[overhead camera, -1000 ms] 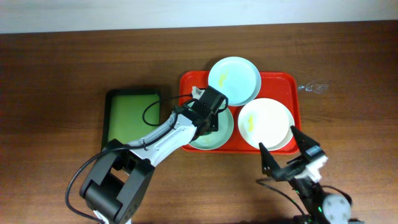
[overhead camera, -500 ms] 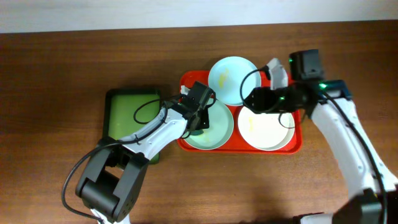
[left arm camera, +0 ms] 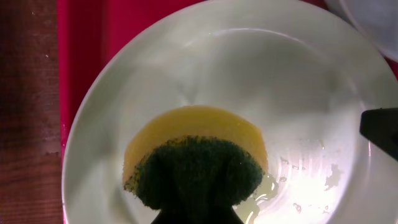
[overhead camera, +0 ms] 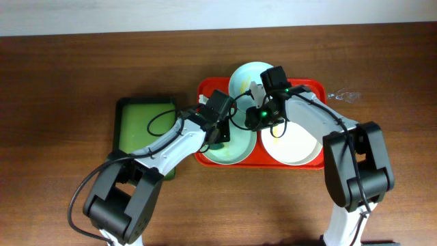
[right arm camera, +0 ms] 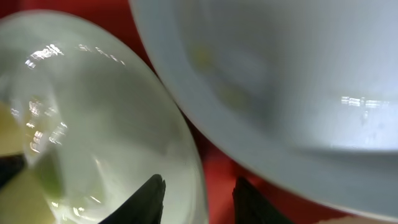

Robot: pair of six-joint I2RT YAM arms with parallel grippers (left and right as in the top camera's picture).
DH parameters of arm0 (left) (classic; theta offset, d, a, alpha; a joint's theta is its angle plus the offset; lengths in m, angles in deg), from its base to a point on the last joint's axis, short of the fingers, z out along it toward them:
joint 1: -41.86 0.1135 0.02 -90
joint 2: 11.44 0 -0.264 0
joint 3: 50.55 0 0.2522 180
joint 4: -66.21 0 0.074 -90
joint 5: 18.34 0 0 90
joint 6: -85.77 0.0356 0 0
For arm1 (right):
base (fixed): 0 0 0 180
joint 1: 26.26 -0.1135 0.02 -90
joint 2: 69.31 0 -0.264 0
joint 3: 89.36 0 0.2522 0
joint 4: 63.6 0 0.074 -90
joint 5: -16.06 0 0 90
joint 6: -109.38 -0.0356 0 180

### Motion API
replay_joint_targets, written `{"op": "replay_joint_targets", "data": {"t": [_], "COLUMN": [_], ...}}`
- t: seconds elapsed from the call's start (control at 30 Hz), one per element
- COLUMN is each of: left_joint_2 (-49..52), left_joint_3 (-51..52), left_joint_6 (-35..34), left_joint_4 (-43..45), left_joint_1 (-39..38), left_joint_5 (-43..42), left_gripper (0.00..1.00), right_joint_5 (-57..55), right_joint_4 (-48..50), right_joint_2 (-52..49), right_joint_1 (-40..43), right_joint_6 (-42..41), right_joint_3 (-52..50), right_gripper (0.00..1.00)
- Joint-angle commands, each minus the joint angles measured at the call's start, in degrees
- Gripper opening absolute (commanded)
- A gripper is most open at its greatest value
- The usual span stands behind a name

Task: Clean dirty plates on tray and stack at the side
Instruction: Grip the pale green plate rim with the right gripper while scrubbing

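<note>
While the left fingers (overhead camera: 218, 131) are clenching the sponge (left arm camera: 193, 158) and pressing it on the near mint plate (overhead camera: 239, 147), the right fingers (right arm camera: 154, 190) are closing, one on each side of this plate's rim. All three plates are lying on the red tray (overhead camera: 321, 89). The far mint plate (overhead camera: 244, 80) is showing a yellow smear, and the white plate (overhead camera: 297, 143) is sitting just beside the near one. The green tray (overhead camera: 140, 126) is resting on the surface (overhead camera: 68, 82) near the red tray.

A lab-style test bench: brown wooden table (overhead camera: 61, 75) against a plain white wall (overhead camera: 136, 12).
</note>
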Motion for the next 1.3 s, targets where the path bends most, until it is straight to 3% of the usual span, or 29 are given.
{"op": "replay_joint_targets", "data": {"t": [0.0, 0.07, 0.13, 0.2, 0.23, 0.27, 0.43, 0.47, 0.5, 0.6, 0.67, 0.83, 0.97, 1.07, 1.13, 1.2, 1.27], "left_joint_2": [0.0, 0.0, 0.1, 0.3, 0.8, 1.6, 2.9, 3.3, 3.8, 4.3, 4.3, 2.6, -0.5, 0.8, 4.6, 9.1, 8.7], "left_joint_3": [-0.1, -0.1, -0.1, -0.1, -0.1, -0.1, -0.1, -0.1, -0.1, -0.1, -0.1, -0.9, -3.7, -3.7, -3.7, -3.7, -3.7], "left_joint_6": [-0.2, -2.3, -3.0, -3.0, -3.0, -3.0, -2.9, -2.7, -2.7, -2.7, -0.1, 1.2, 1.2, -1.7, -1.7, -1.6, -1.6], "left_joint_4": [2.9, 6.4, 7.8, 7.9, 8.2, 8.3, 7.7, 7.6, 7.7, 7.8, 7.7, -1.9, -2.8, 0.1, 1.9, 1.2, -3.3], "left_joint_1": [0.2, 0.2, 0.1, 0.1, 0.1, 0.1, 0.1, 0.1, 0.1, 0.1, 0.1, 0.1, -0.3, 0.1, -1.1, -1.1, 1.3], "left_joint_5": [-2.7, -4.7, -4.5, -4.5, -4.6, -4.6, -4.5, -4.5, -4.5, -4.5, -4.1, 12.7, 8.6, -5.5, -9.2, -6.9, 3.7], "left_gripper": [0.0, 0.0, 0.03, 0.27, 0.29, 0.4, 0.39, 0.44, 0.42, 0.0, 0.0, 0.0, 0.0, 0.0, 0.0, 0.0, 0.0], "right_joint_5": [-3.3, -3.4, -3.4, -3.1, -3.1, -3.1, -3.2, -3.2, -3.2, -3.2, -3.2, -3.2, -3.2, -3.2, -3.3, -3.3, -3.5], "right_joint_4": [-0.5, -1.4, -1.8, -2.2, -2.4, -2.5, -3.1, -3.1, -3.1, -3.3, -3.4, -3.9, -4.4, -4.5, -4.5, -4.7, -5.0], "right_joint_2": [-1.2, -2.5, -3.5, -3.5, -3.5, -3.5, -3.5, -3.5, -3.5, -3.5, -3.5, -3.5, -3.5, -3.5, -3.5, -3.5, -3.5], "right_joint_1": [-0.2, -0.2, -0.2, -0.2, -0.2, -0.2, -0.2, -0.2, -0.2, -0.2, -0.2, -0.2, -0.2, -0.2, -0.2, -0.2, -0.2], "right_joint_6": [0.6, 0.6, 0.6, 0.6, 0.6, 0.6, 0.6, 0.6, 0.6, 0.6, 0.6, 0.6, 0.6, 0.6, 0.6, 0.6, 0.6], "right_joint_3": [0.1, 0.1, 0.1, 0.1, 0.2, 0.2, 0.2, 0.2, 0.2, 0.2, 0.2, 0.2, 0.2, 0.2, 0.2, 0.1, 0.2], "right_gripper": [0.31, 0.17, 0.13, 0.05, 0.05, 0.05, 0.05, 0.05, 0.05, 0.05, 0.05, 0.05, 0.05, 0.05, 0.06, 0.05, 0.04]}}
